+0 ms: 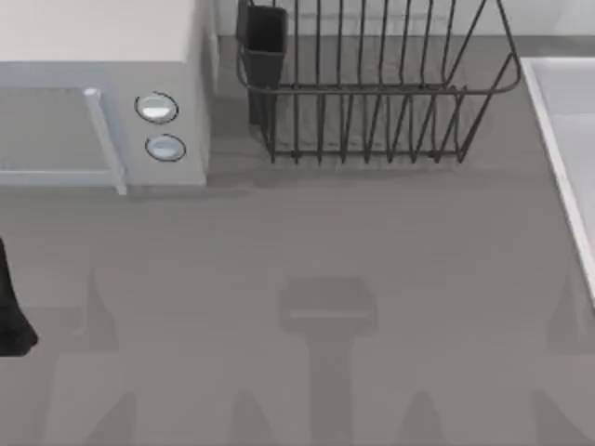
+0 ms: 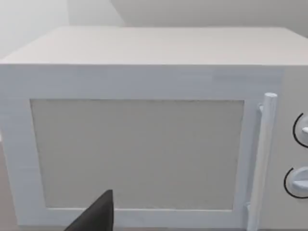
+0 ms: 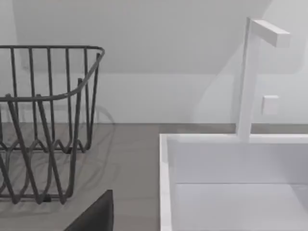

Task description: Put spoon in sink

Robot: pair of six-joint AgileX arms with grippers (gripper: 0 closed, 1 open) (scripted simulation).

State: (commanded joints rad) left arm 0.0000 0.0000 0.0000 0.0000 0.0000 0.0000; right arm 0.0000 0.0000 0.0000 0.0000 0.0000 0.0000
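The sink is a pale basin with a lighter raised rim at the table's right edge. In the right wrist view its rim lies close ahead, with a white faucet standing at its back. The spoon is out of view. A dark piece of my right gripper pokes in near the sink's rim. My left arm sits at the table's left edge, and a dark piece of my left gripper shows in front of the microwave door.
A white microwave with two round knobs fills the back left; its door is closed. A dark wire dish rack with a dark cup stands at the back centre, left of the sink.
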